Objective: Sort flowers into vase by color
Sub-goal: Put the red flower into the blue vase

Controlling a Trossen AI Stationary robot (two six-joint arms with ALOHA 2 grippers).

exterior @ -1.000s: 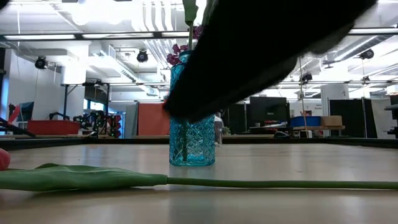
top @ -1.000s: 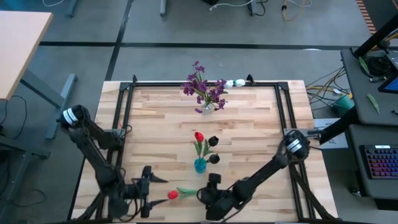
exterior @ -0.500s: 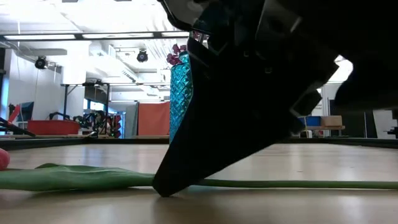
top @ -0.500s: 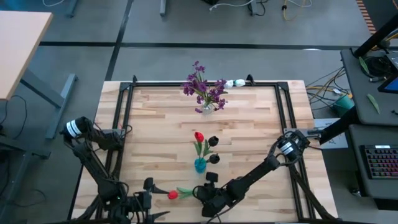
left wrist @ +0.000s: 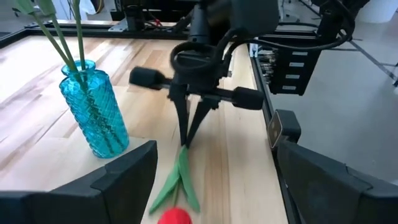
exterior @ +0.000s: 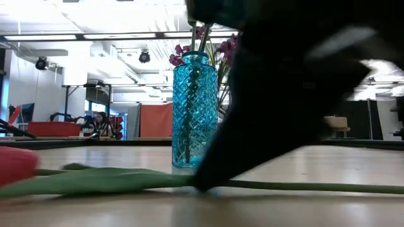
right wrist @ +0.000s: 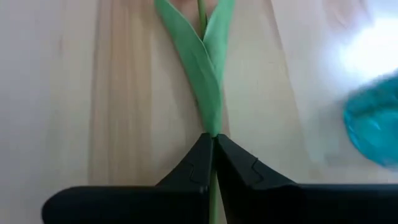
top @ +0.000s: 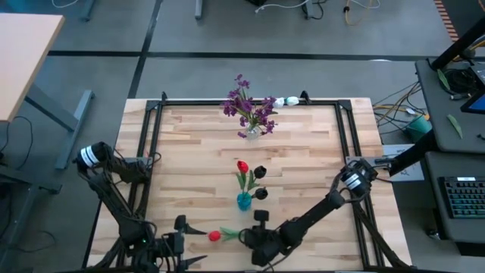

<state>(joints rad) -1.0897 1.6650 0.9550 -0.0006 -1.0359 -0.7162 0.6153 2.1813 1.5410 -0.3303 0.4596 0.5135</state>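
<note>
A red tulip (top: 225, 234) is lying flat on the wooden table (top: 303, 152), close to the front edge. Its red head (left wrist: 175, 216) is turned toward the left arm, and its thin green stem (exterior: 297, 186) runs toward the right arm. The stem is being pinched by the right gripper (right wrist: 213, 148), just behind the place where the two long leaves (right wrist: 198, 59) meet. The two dark fingers (right wrist: 194, 163) are closed almost all the way, with only the thin stem between them, and their tips are down at the table top.

So the step in hand looks like the picking up of this tulip. It has been gripped, but it has not been lifted yet, for the stem and leaves are seen resting on the wood in the low view.

The blue glass vase (exterior: 196, 112) stands near the tulip, a little farther back on the table. Another red tulip (top: 242, 167) and some near-black blooms (top: 260, 173) are already held in it. A clear vase (top: 252, 132) with purple flowers (top: 247, 105) stands well apart at the far side, with white buds (top: 286, 101) lying by the far rail.

Next, the tulip should probably be lifted, turned stem-down, and lowered into the narrow mouth of the blue vase. Care will be needed so the vase is not bumped over.

The left gripper (top: 180, 231) waits near the tulip's head. Its fingers are spread wide and nothing is held.
</note>
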